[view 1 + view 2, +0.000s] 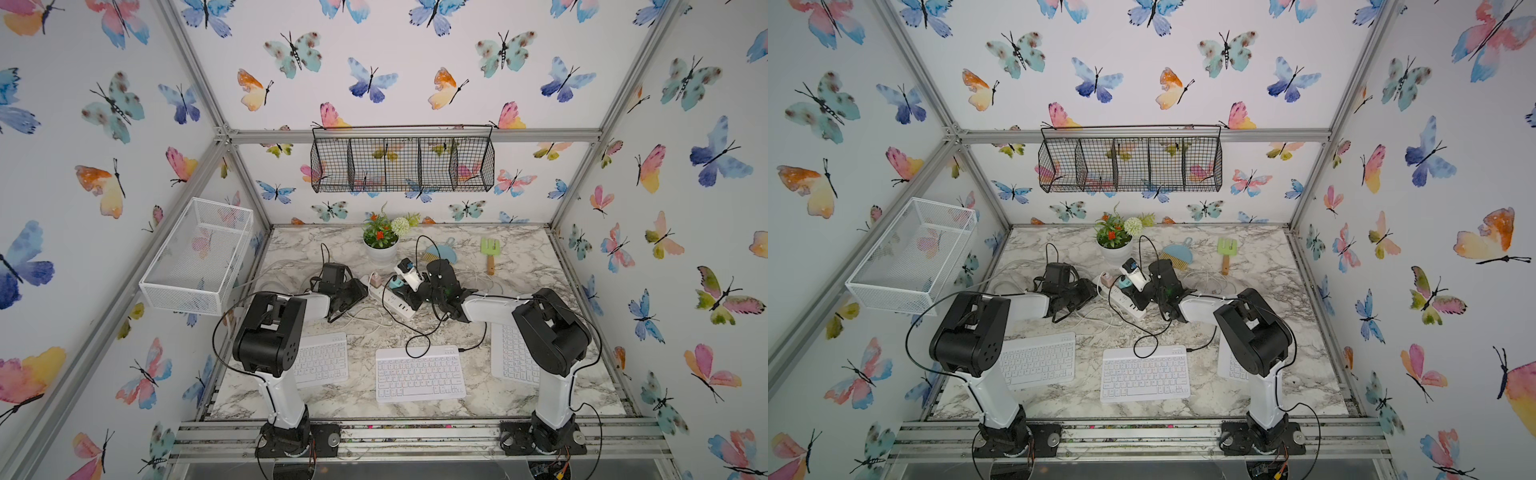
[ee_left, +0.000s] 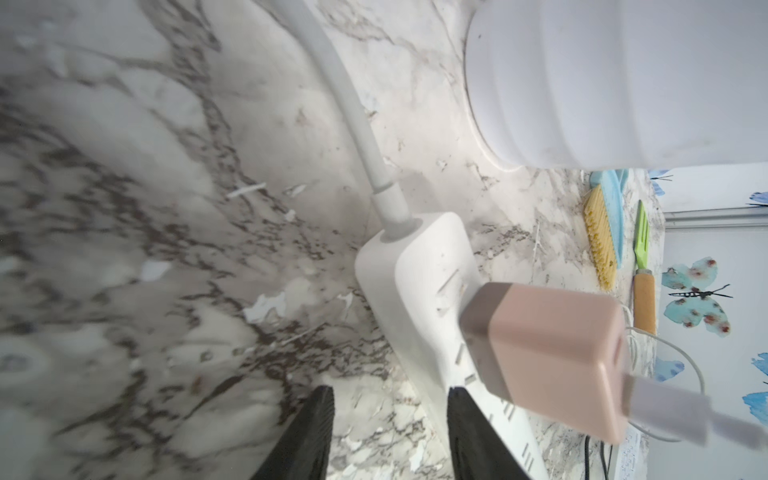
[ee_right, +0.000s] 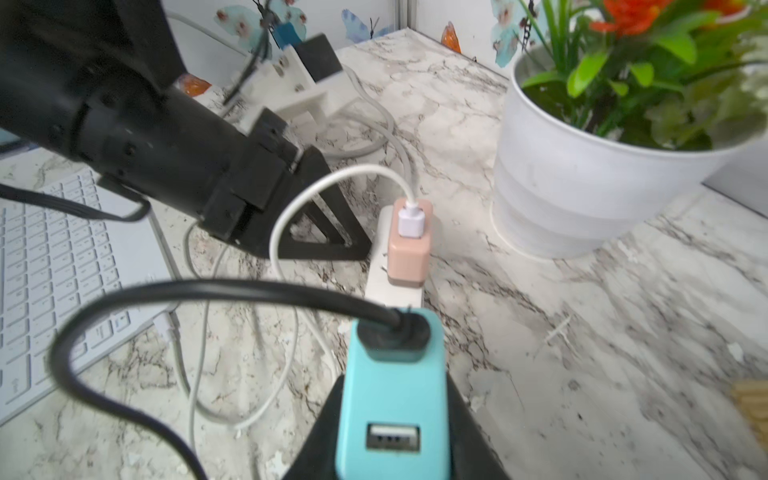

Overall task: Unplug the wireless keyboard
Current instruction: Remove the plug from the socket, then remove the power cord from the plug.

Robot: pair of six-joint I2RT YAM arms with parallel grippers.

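Right gripper (image 3: 395, 415): we are clamping the teal charger (image 3: 392, 365).
Left gripper (image 2: 390, 432): we are holding it parted, empty, at the power strip (image 2: 419, 282).
Charger: freed fully, we judge.

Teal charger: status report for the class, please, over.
Right fingers shut on teal charger, black cable attached. Left fingers open over strip. Pink charger on strip, close by.

Looped cables (image 3: 249, 289) and the plant pot (image 3: 561, 187) crowd the power strip (image 2: 415, 266).
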